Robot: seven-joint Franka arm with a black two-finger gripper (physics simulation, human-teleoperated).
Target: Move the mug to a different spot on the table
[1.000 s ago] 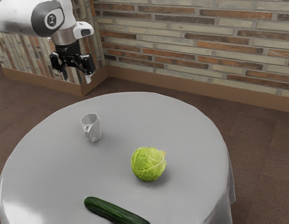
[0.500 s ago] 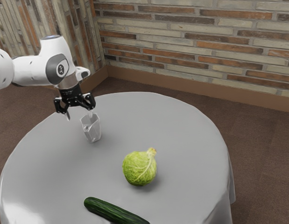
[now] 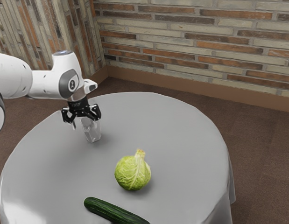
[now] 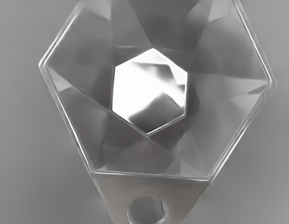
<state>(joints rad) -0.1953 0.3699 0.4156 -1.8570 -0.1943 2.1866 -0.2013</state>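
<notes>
A brick wall (image 3: 205, 42) of rough, mottled tan and red courses runs behind the scene, and a dull brown floor (image 3: 261, 140) lies below it. The round table (image 3: 181, 140) is covered by a smooth grey cloth with a soft sheen, which drapes over the rim in loose folds. The half toward the exterior view's right is bare, and there is also bare cloth behind the mug, toward the far edge.

The arm (image 3: 46, 84), with glossy white shells and grey joint caps, comes in from the exterior view's left and bends down over the table's left part.

A cabbage (image 3: 132, 172) sits near the table's middle. It is a pale green ball with veined, crinkled leaves and a stub pointing up. A cucumber (image 3: 114, 211), dark green, long and slightly bumpy, lies close to the near edge, just in front of the cabbage and apart from it.

The mug (image 3: 92, 133) stands upright on the left part of the table, well away from both vegetables and well inside the rim. In the wrist view the mug (image 4: 149, 98) is faceted, with a hexagonal rim, sloping flat panels and a bright hexagonal base. It has a flat handle pierced by a round hole.

The black gripper (image 3: 84, 122) hangs over the mug's mouth. Its fingers are spread apart and straddle the rim, and they are not clamped on it.
</notes>
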